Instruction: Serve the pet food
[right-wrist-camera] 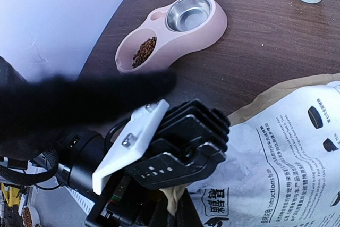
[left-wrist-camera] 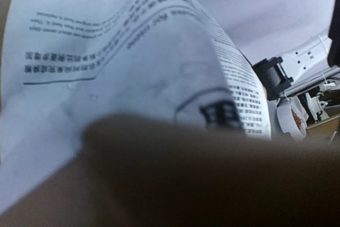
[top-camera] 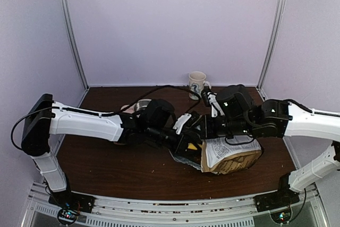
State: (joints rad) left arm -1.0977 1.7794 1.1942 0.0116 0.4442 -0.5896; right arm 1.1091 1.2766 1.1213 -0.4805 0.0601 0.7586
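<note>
Right wrist view: pet food (right-wrist-camera: 144, 51) fills 8 o'clock cup of pink bowl (right-wrist-camera: 212, 27); left tool (top-camera: 194, 152) holds yellow scoop; right tool (right-wrist-camera: 154, 89) fully closed.

robot lab test booth, plain pale wall panels (top-camera: 175, 25) and metal corner posts (top-camera: 71, 30) enclosing a dark wooden table (top-camera: 122, 168), left arm (top-camera: 85, 122) and right arm (top-camera: 313, 122) sitting bolted to an aluminium rail (top-camera: 175, 209) at its near edge

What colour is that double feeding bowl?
The bowl is pale pink with a steel insert; best in right wrist view.
</note>
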